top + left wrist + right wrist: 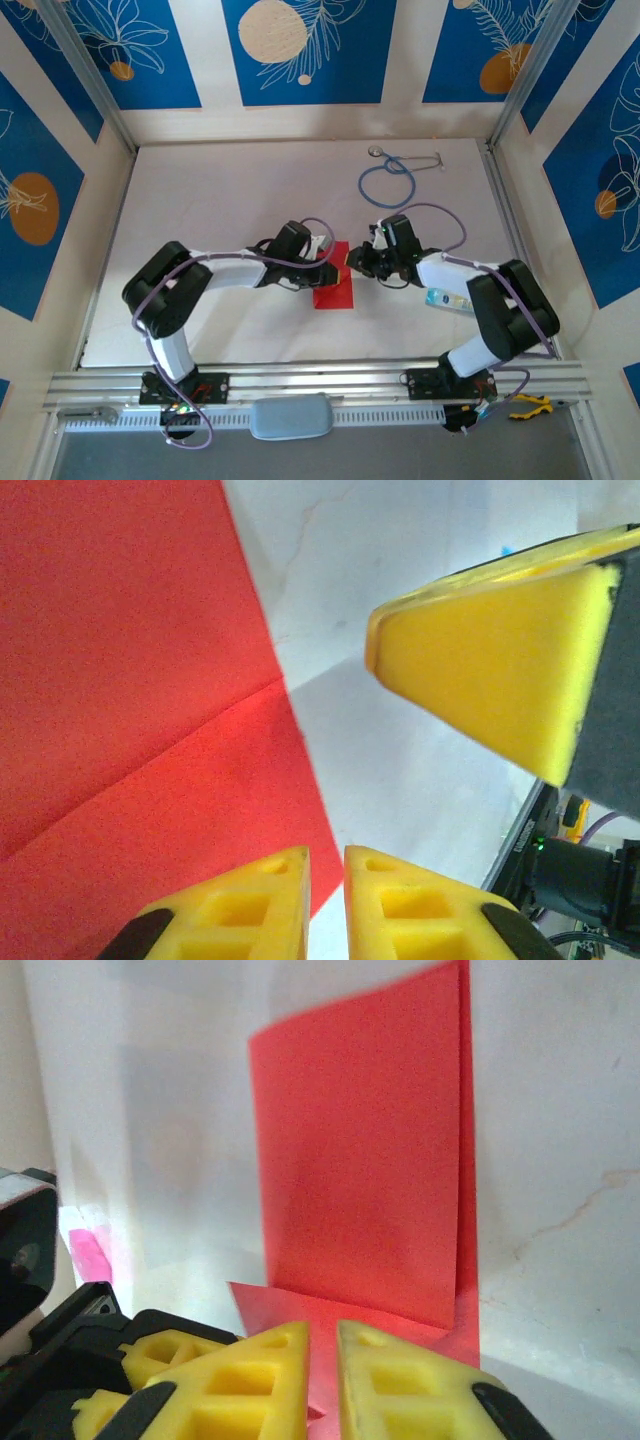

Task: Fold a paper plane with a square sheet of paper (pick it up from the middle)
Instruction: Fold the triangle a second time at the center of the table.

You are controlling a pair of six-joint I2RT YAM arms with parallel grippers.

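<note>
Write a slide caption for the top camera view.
Left gripper and right gripper meet at folded red paper; blue stethoscope lies beyond.

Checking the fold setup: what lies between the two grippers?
The red sheet of paper lies between the left gripper and right gripper; the top view shows it.

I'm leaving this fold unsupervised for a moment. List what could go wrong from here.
The left pincer and right pincer sit close together over the red paper, so they might collide. The paper is folded with its layers slightly offset at one edge; pressing now may lock in a crooked crease. The pincers could also drag the thin sheet across the table.
</note>
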